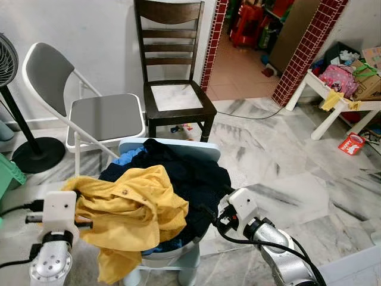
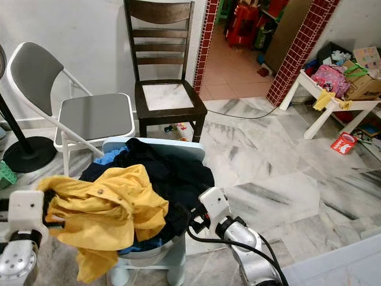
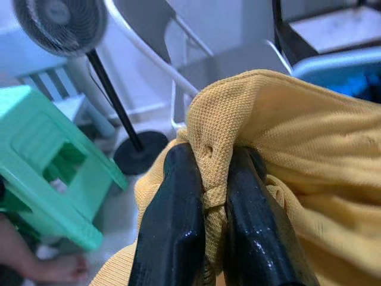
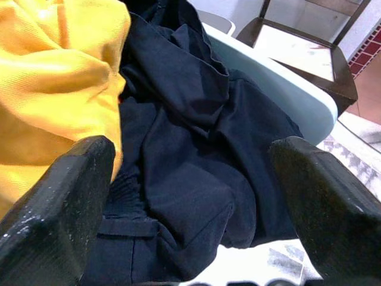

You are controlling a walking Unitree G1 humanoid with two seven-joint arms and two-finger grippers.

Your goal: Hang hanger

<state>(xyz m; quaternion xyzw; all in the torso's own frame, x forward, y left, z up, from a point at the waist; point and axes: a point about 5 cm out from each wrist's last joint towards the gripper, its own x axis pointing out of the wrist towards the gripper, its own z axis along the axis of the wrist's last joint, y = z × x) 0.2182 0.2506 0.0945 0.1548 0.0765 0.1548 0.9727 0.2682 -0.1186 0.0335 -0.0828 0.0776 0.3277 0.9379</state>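
A pile of clothes lies on a pale blue plastic chair (image 1: 178, 146) right in front of me. On top at the left is a yellow shirt (image 1: 132, 205), with dark navy garments (image 1: 190, 176) beside it and a bit of blue cloth (image 1: 127, 158) behind. My left gripper (image 3: 211, 159) is shut on a bunched fold of the yellow shirt at the pile's left edge. My right gripper (image 4: 193, 156) stands open at the pile's right side, its fingers (image 4: 65, 196) spread wide just short of the navy cloth.
A grey folding chair (image 1: 105, 117) and a dark wooden chair (image 1: 176, 95) stand behind the pile. At the left are a fan stand (image 1: 37, 152) and a green stool (image 3: 47, 173). A cluttered white table (image 1: 340, 98) and red box (image 1: 352, 143) sit at the right. Marble floor (image 1: 280, 179) lies open.
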